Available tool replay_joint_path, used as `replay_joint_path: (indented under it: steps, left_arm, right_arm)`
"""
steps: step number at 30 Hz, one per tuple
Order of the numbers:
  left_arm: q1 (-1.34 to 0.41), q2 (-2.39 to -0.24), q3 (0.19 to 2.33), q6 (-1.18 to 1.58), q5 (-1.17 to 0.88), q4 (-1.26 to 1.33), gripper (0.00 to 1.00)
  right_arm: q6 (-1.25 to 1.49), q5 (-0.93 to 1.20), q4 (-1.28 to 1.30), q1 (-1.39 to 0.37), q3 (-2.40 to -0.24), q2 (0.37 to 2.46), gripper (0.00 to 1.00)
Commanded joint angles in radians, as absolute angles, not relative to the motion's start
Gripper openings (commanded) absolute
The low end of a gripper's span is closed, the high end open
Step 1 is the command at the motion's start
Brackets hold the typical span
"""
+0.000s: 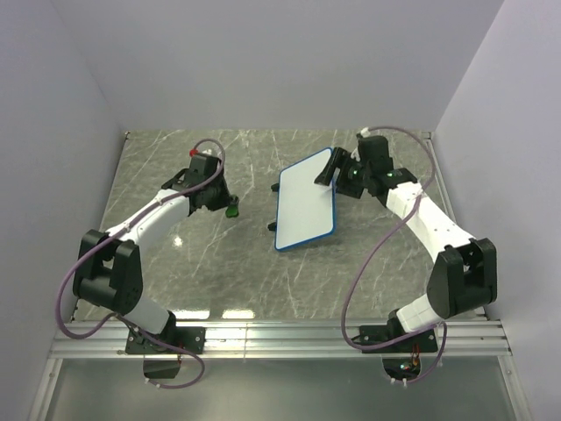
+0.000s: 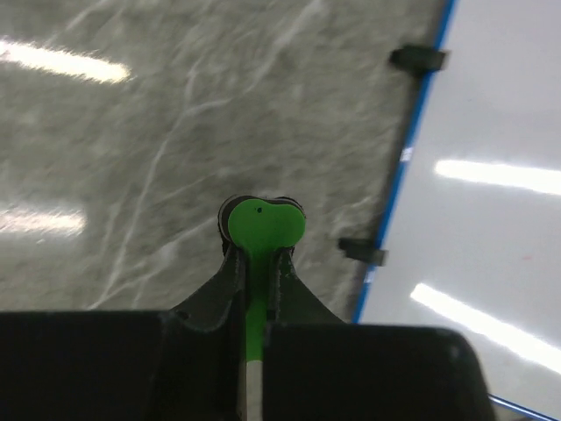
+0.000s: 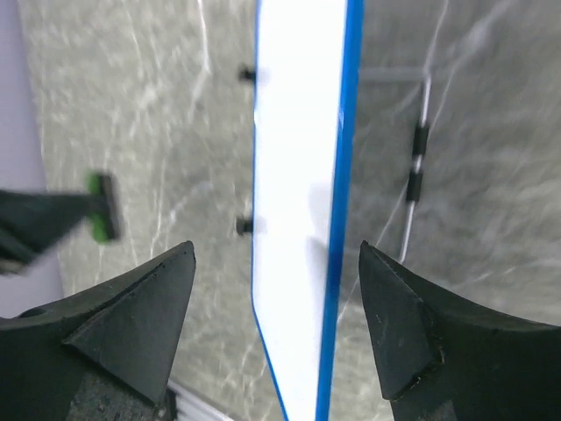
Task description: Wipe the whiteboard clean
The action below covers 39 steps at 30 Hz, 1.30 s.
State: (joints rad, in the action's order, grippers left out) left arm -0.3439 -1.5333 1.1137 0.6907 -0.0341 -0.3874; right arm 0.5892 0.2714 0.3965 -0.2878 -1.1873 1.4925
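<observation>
Top external view is showing the whiteboard (image 1: 305,202) lying right of centre on the counter (image 1: 228,272), skewed, its far corner sitting at the right tool (image 1: 336,173). Right wrist view is giving the close look: that tool's 2 fingers (image 3: 140,307) are standing spread, the blue frame (image 3: 337,175) running between them and touching neither, so nothing is being gripped there. Over on the other side, the left tool (image 1: 226,203) is pinching the green eraser (image 2: 263,228) tight and hovering just beside the board's left edge, off its face. The face is reading almost all white, with 1 faint red fleck (image 2: 526,260) showing in the left wrist view. I'm judging the wiping as nearly finished. The next move is calling for the eraser to be set down on the counter left of the board and let go, likely with the right tool staying open and drawing back from the board.
</observation>
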Motion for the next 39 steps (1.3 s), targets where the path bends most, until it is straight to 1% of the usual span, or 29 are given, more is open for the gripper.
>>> replay_joint_path:
  steps: [1, 2, 3, 5, 6, 8, 9, 11, 12, 15, 18, 22, 25, 29, 30, 36, 39]
  left_arm:
    - [-0.347, -1.525, 1.089, 0.624, 0.075, -0.452, 0.02]
    - [-0.347, -1.543, 1.080, 0.620, 0.092, -0.466, 0.03]
    - [-0.347, -1.552, 1.075, 0.617, 0.109, -0.469, 0.07]
    - [-0.347, -1.577, 1.060, 0.601, 0.118, -0.465, 0.12]
    - [-0.348, -1.585, 1.054, 0.598, 0.121, -0.459, 0.23]
    - [-0.348, -1.620, 1.048, 0.586, 0.140, -0.453, 0.37]
    - [-0.348, -1.632, 1.045, 0.584, 0.144, -0.449, 0.51]
    - [-0.350, -1.667, 1.045, 0.581, 0.156, -0.449, 0.63]
    - [-0.350, -1.677, 1.045, 0.583, 0.158, -0.449, 0.71]
    - [-0.359, -1.697, 1.049, 0.589, 0.164, -0.462, 0.80]
    - [-0.379, -1.684, 1.072, 0.601, 0.189, -0.485, 0.87]
    - [-0.388, -1.640, 1.136, 0.627, 0.227, -0.561, 0.88]
    - [-0.388, -1.585, 1.190, 0.637, 0.259, -0.604, 0.92]
    - [-0.388, -1.517, 1.279, 0.637, 0.299, -0.695, 0.93]
    - [-0.388, -1.503, 1.296, 0.637, 0.302, -0.706, 0.93]
    - [-0.390, -1.355, 1.481, 0.611, 0.321, -0.744, 0.93]
    - [-0.390, -1.335, 1.566, 0.585, 0.336, -0.790, 0.93]
  right_arm:
    - [0.523, 0.196, 0.446, -0.264, -1.302, 1.425, 0.82]
    - [0.519, 0.186, 0.454, -0.258, -1.311, 1.393, 0.82]
    - [0.514, 0.169, 0.466, -0.255, -1.310, 1.375, 0.83]
    - [0.503, 0.152, 0.482, -0.245, -1.292, 1.317, 0.83]
    - [0.497, 0.141, 0.498, -0.244, -1.278, 1.295, 0.83]
    - [0.489, 0.137, 0.511, -0.244, -1.223, 1.228, 0.84]
    - [0.488, 0.137, 0.524, -0.242, -1.201, 1.203, 0.84]
    - [0.488, 0.144, 0.531, -0.242, -1.123, 1.123, 0.84]
    - [0.488, 0.143, 0.534, -0.242, -1.099, 1.096, 0.85]
    - [0.483, 0.144, 0.549, -0.239, -1.008, 0.990, 0.86]
    - [0.476, 0.150, 0.580, -0.239, -0.957, 0.901, 0.88]
    - [0.476, 0.141, 0.617, -0.239, -0.927, 0.790, 0.90]
    - [0.492, 0.152, 0.637, -0.241, -0.931, 0.735, 0.93]
    - [0.532, 0.182, 0.663, -0.239, -0.977, 0.707, 0.94]
    - [0.554, 0.186, 0.670, -0.241, -0.986, 0.704, 0.99]
    - [0.572, 0.184, 0.719, -0.241, -1.092, 0.664, 1.00]
    - [0.583, 0.187, 0.738, -0.241, -1.117, 0.650, 1.00]
